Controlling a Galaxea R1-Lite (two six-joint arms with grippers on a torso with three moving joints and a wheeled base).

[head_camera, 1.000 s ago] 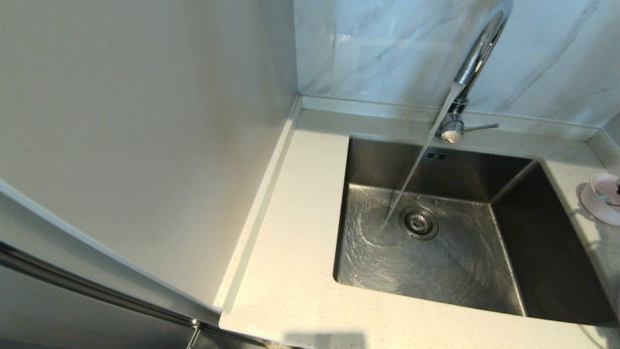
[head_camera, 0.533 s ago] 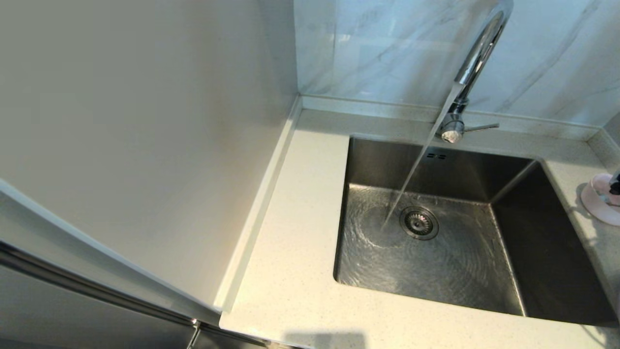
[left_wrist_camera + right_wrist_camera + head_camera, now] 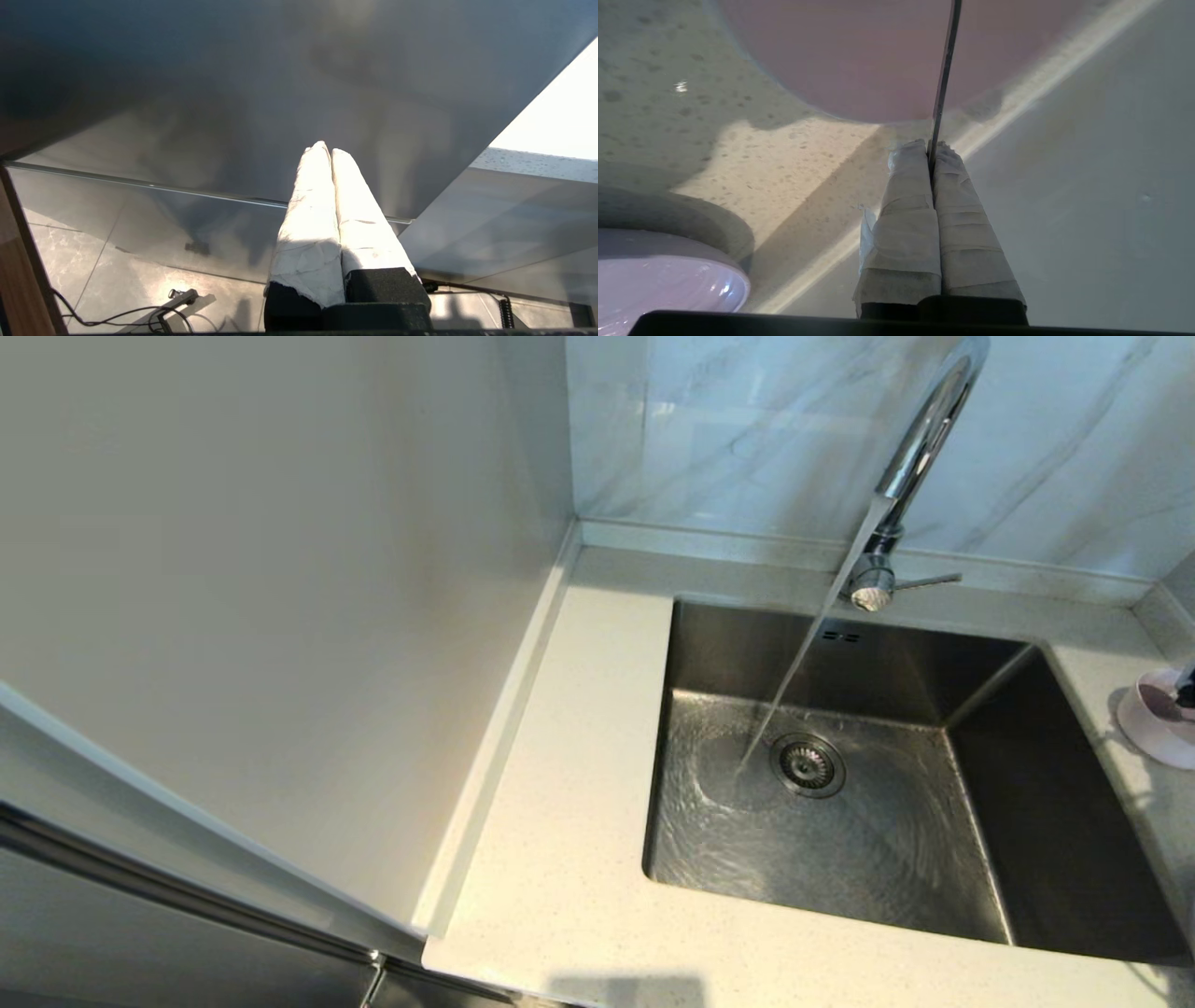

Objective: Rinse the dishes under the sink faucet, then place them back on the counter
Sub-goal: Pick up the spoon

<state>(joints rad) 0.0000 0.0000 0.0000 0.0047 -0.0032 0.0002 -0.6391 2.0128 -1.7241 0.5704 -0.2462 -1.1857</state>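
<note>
The pink bowl [image 3: 859,56] is at the far right of the head view [image 3: 1150,723], upright at the tabletop [image 3: 560,859] just beside the sink [image 3: 1027,821]. Whether its base touches the stone I cannot tell. The right fingers [image 3: 910,205] are pinching the thin handle of a metal utensil, one on each side of it.

The bowl looks light and rigid, probably ceramic or hard plastic, so it should chip rather than bend if knocked on the steel. Its matte wall gives fair grip when dry but is likely to turn slippery under the running water [image 3: 794,672]. A deep hold on the rim, with the wall well between the pads, seems the safest one.

The purple plate [image 3: 663,280] lies flat on the tabletop near the bowl; being low and wide, it would have to be taken by its edge.

The faucet [image 3: 920,439] is on, its stream landing beside the drain [image 3: 808,765].

The left fingers [image 3: 308,196] are pressed together on nothing, parked low beside a grey panel.
</note>
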